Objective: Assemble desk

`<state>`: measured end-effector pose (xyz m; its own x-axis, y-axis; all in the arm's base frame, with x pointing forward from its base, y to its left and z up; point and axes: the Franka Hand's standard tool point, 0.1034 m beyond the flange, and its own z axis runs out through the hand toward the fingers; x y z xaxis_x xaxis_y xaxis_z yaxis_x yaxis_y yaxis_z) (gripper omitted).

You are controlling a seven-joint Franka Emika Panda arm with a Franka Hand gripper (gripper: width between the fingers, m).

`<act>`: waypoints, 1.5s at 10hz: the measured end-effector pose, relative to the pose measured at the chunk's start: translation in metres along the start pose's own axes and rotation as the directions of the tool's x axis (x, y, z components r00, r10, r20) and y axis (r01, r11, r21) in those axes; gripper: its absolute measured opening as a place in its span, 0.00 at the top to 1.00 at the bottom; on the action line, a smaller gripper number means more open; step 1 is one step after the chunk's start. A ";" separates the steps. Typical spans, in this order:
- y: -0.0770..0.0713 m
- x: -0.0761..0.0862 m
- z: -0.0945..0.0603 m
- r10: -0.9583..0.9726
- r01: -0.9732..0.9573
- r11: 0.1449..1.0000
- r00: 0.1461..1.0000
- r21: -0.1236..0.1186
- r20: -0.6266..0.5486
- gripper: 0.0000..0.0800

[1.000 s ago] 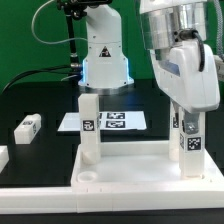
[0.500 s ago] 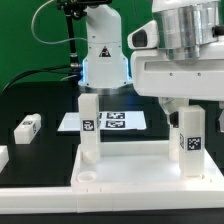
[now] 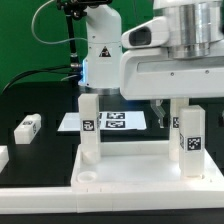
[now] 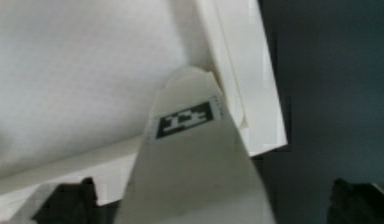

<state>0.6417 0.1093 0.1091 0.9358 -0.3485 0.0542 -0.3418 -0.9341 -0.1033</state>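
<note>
1. Exterior view: your tabletop panel (image 3: 130, 168) lies flat at the front of the black worktop (image 3: 40, 150), rim up. Three posts stand upright on it. The left leg post (image 3: 88, 125) is at the end on the exterior view's left, with a round socket (image 3: 88, 176) just in front of it. The right leg post (image 3: 189, 140) is at the end on the exterior view's right. Your arm (image 3: 170, 60) hangs right over the right one and leaves its top in view. The marker board (image 3: 110, 121) lies flat behind the panel, between the left and right posts. A loose tagged part (image 3: 27, 126) lies on the worktop, well apart on the exterior view's left.
2. Wrist view: your tool (image 4: 215, 200) is spread wide. The dark fingertips (image 4: 68, 200) sit on either side of the right leg post with a gap on both sides, touching nothing. The post's tag (image 4: 185, 118) faces the camera, and the post stands right against the panel's rim.
</note>
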 end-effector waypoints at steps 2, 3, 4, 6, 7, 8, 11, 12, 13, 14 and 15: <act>0.001 0.000 0.000 0.021 -0.021 1.000 1.000 0.000 0.001 0.20; 0.000 0.000 0.000 0.102 -0.102 0.995 0.995 0.000 0.001 0.41; 0.000 0.000 0.000 0.162 -0.162 0.987 0.987 0.000 0.000 0.63; 0.002 0.001 0.001 0.286 -0.286 0.958 0.958 -0.002 -0.001 0.64; 0.003 0.002 0.001 0.392 -0.392 0.920 0.920 -0.006 -0.001 0.64; 0.003 0.002 0.001 0.521 -0.520 0.854 0.854 -0.011 0.007 0.64; 0.004 0.001 0.003 0.870 -0.871 0.492 0.492 0.015 0.024 0.64; 0.000 -0.001 0.003 0.955 -0.956 0.294 0.294 0.015 0.036 0.64; -0.001 -0.002 0.003 0.984 -0.985 0.171 0.172 0.035 0.050 0.64; -0.001 -0.003 0.003 0.994 -0.994 0.096 0.099 0.051 0.052 0.64; 0.000 -0.003 0.003 0.996 -0.996 0.073 0.076 0.049 0.051 0.64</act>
<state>0.6394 0.1110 0.1060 -0.2651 -0.9525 -0.1499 -0.9529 0.2825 -0.1101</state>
